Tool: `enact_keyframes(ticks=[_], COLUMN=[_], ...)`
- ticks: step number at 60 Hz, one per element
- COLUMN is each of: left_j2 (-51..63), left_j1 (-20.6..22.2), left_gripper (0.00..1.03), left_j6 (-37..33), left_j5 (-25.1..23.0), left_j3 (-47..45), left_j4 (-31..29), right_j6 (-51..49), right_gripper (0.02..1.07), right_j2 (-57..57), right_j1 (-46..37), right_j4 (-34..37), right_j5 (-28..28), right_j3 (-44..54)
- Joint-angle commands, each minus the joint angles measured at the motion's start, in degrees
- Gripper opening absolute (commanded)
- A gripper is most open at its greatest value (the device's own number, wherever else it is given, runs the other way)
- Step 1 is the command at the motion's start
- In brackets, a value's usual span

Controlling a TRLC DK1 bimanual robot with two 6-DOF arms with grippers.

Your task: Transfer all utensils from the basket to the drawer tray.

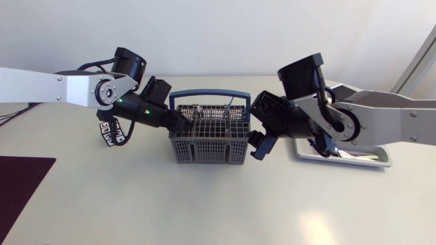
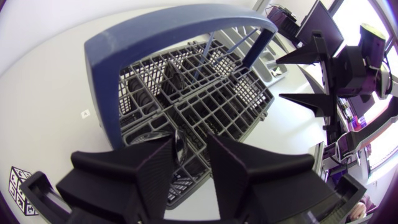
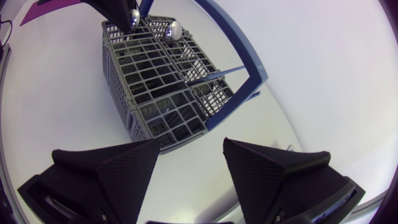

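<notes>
1. White tabletop (image 1: 204,211) carries everything you need. The grey basket (image 1: 208,144) sits in the middle, and the drawer tray (image 1: 385,162) is at the right, partly under your right arm.
2. Your left gripper (image 2: 191,140) is at the basket's left end, its fingers set narrow with a shiny utensil (image 2: 179,147) standing between them. The utensil lies against one finger and the other looks just clear, so I judge nothing is clamped yet.
3. That straddling pose makes sense. The grid cells hold the utensil upright, so you reach in over the rim, clear of the blue handle (image 1: 208,94).
4. Your right gripper (image 3: 191,142) hangs wide and empty just beside the basket's right end, between basket and tray. It is probably parked out of the way.
5. A second utensil (image 3: 173,30) stands close by in the same end, so you should count the task as unfinished.
</notes>
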State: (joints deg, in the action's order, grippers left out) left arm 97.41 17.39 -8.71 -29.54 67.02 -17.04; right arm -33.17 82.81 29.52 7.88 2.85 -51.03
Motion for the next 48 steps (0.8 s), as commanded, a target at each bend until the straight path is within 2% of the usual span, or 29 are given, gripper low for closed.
enact_keyframes(ticks=[1, 10, 30, 48], left_j2=[1.03, 0.33, -4.07, -9.6], left_j1=[0.02, -0.25, -1.48, -5.52], left_gripper=[0.11, 0.04, 0.04, 0.04], left_j6=[1.85, 2.03, 4.58, 8.01], left_j5=[-0.17, -0.17, -0.52, -9.92], left_j3=[1.53, 1.35, 1.27, 0.65], left_j4=[0.34, 0.34, 0.34, 0.69], right_j6=[0.82, 0.56, 0.12, 0.03], right_gripper=[0.77, 0.77, 0.77, 0.77], right_j2=[-0.98, -1.07, -1.86, -3.35], right_j1=[0.37, 0.54, 1.24, 1.86], right_j4=[-0.41, -0.41, -0.32, 0.21], right_j5=[0.14, 0.14, 0.22, 0.93], right_j3=[1.81, 2.07, 2.07, 2.16])
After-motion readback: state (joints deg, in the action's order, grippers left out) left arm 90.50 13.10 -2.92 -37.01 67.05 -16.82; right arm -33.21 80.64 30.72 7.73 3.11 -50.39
